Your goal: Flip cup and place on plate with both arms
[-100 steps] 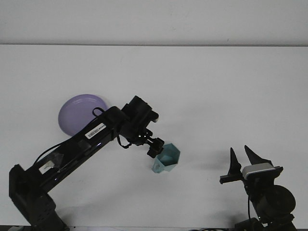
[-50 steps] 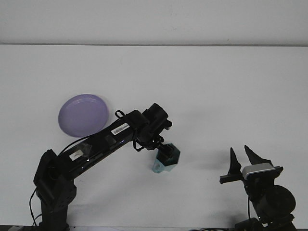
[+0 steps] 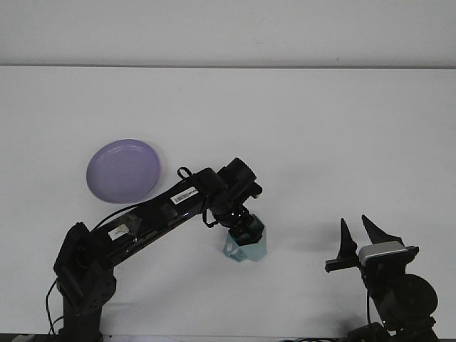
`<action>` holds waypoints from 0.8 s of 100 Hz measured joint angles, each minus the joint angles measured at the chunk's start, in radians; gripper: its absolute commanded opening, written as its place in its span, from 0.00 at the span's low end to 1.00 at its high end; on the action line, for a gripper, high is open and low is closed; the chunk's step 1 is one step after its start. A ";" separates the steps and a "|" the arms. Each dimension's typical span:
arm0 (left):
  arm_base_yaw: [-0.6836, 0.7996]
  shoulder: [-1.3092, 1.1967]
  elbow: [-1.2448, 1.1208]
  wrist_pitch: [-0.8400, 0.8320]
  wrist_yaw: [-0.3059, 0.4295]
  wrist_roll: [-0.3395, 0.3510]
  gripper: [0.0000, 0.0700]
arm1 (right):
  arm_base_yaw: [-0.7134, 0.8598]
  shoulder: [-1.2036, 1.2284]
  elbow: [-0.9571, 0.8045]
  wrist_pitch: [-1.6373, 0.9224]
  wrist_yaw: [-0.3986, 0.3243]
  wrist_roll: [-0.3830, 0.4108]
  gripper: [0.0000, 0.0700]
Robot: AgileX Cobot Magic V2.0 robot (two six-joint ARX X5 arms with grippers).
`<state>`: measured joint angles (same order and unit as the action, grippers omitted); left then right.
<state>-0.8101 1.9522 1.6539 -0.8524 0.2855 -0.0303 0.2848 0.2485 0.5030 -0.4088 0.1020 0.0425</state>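
Cup: pale teal, translucent, faceted sides with an angular rim; stands on the white table near its front edge, right of and below the plate. Contents cannot be told; the gripper covers its mouth.

Plate: round, lavender, smooth with a shallow raised rim; lies flat on the table, well apart from the cup, up and to the left. Nothing in it.

Left gripper: black, at the end of a long jointed arm with white labels; reaches down onto the cup's top. Fingers sit at the cup's rim, but whether they are clamped on it cannot be told.

Right gripper: black fingers on a grey body, to the right of the cup and well apart from it; fingers pointed upward, spread apart, holding nothing.
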 measured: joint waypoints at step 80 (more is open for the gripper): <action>0.405 -0.298 0.047 -0.113 -0.149 0.019 0.02 | 0.000 0.000 0.000 0.000 0.000 0.000 0.44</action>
<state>-0.4053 1.6546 1.7004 -0.9657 0.1364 -0.0116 0.2848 0.2485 0.5030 -0.4091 0.1017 0.0425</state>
